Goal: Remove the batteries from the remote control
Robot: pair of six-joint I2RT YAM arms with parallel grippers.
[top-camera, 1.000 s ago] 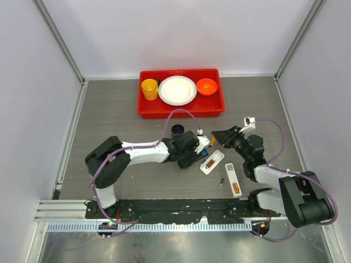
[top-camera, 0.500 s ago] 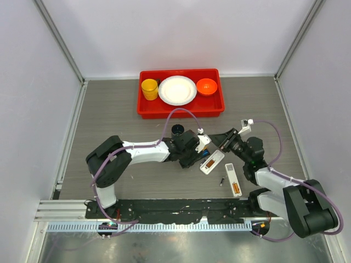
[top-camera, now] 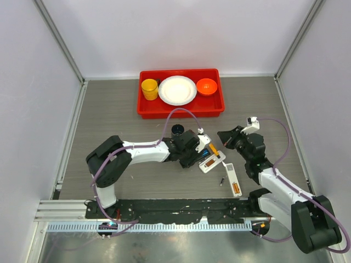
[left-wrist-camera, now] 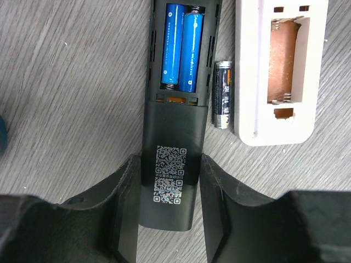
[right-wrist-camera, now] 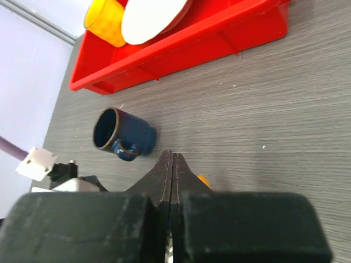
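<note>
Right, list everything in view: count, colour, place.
tray: 1, red, far side
cup: 1, yellow, tray's left
plate: 1, white, tray's middle
bowl: 1, orange, tray's right
mug: 1, dark blue, mid-table
black remote: 1, open, mid-table
blue batteries: 2, inside black remote
loose battery: 1, dark, between remotes
white remote: 1, open, beside black one
brown battery bay: 1, empty, inside white remote
second white remote: 1, open, orange inside, near edge
left gripper: shut on black remote
right gripper: shut

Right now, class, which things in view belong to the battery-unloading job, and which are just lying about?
Job: black remote, gripped by the left end effector; its two blue batteries; loose dark battery; white remote with an empty battery bay.
Lying about: blue mug; red tray; yellow cup; white plate; orange bowl.
</note>
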